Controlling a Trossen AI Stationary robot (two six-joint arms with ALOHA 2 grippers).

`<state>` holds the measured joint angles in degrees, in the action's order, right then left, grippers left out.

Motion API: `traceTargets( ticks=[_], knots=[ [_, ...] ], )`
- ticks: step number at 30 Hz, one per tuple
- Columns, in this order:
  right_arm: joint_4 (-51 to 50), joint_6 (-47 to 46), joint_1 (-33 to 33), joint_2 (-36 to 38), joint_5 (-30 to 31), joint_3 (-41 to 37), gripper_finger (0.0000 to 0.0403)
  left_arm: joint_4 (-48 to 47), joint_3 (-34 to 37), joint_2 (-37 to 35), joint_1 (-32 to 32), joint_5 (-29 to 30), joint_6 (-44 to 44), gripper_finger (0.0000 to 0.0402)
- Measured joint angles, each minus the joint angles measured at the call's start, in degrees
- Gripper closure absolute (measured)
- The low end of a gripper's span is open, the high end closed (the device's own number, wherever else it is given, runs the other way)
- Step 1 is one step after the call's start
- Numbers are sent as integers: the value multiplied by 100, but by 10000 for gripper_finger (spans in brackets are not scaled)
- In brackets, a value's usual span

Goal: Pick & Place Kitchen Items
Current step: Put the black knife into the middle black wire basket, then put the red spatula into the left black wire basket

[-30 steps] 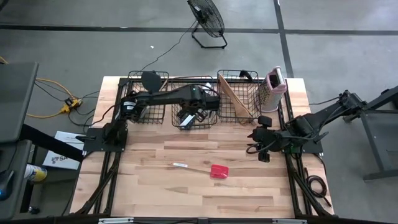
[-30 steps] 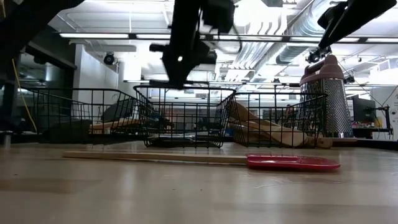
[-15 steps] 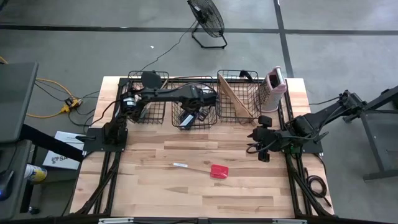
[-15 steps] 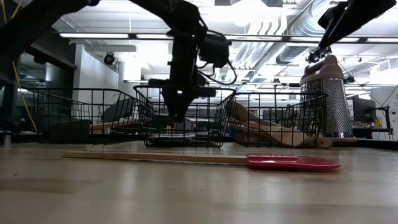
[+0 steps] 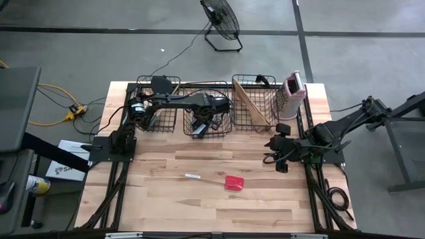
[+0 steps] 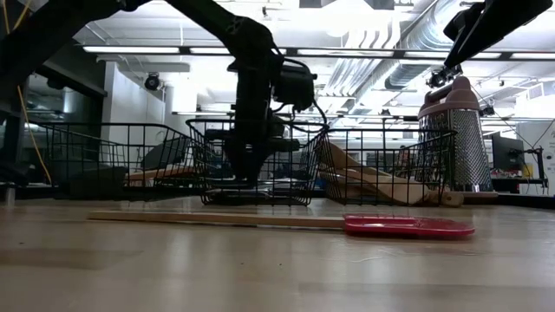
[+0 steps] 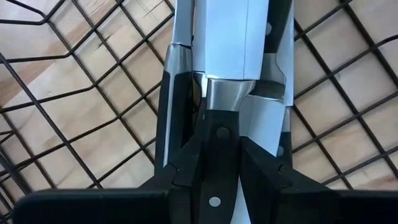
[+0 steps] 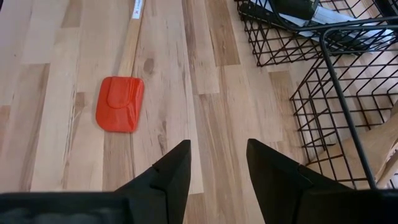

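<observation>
The left gripper [image 7: 217, 168] reaches down into the middle wire basket [image 5: 210, 119] at the far side of the worktop [image 5: 166, 199], and its fingers [image 7: 180, 174] are closed on the black handle of a steel knife [image 7: 227, 62], whose blade points away from the wrist camera and lies over other knives on the basket's mesh floor. In the low view the left arm comes down from above into that middle basket, with the gripper inside the wire walls. The red-headed spatula [image 5: 229, 182] lies flat on the bare wood near the middle of the worktop, its pale wooden handle stretching toward the left arm's side, well apart from all three baskets. The right gripper [image 8: 214, 168] waits at the right edge of the worktop, partly open and holding nothing, looking across at the spatula. The left basket [image 5: 158, 103] holds dark utensils, the right basket [image 5: 252, 99] holds pale wooden spoons and spatulas leaning inside it, and a pink-and-white box grater [image 5: 292, 93] stands upright just beside that right basket.
</observation>
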<state>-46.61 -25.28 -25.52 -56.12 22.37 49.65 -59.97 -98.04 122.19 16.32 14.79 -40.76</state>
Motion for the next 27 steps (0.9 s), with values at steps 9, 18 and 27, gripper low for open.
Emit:
traceTargets(
  ticks=[9, 18, 27],
  knots=[
    [0, -20, 0, -2, -5, 0, 254, -4, 0, 0, -2, -27, 70, 288],
    [0, -46, 0, -2, -149, 0, 254, -429, -314, -70, -22, -48, 509, 242],
    [-216, -167, 0, -2, -153, 0, 254, -1678, -1395, -136, -335, 87, 1347, 272]
  ],
)
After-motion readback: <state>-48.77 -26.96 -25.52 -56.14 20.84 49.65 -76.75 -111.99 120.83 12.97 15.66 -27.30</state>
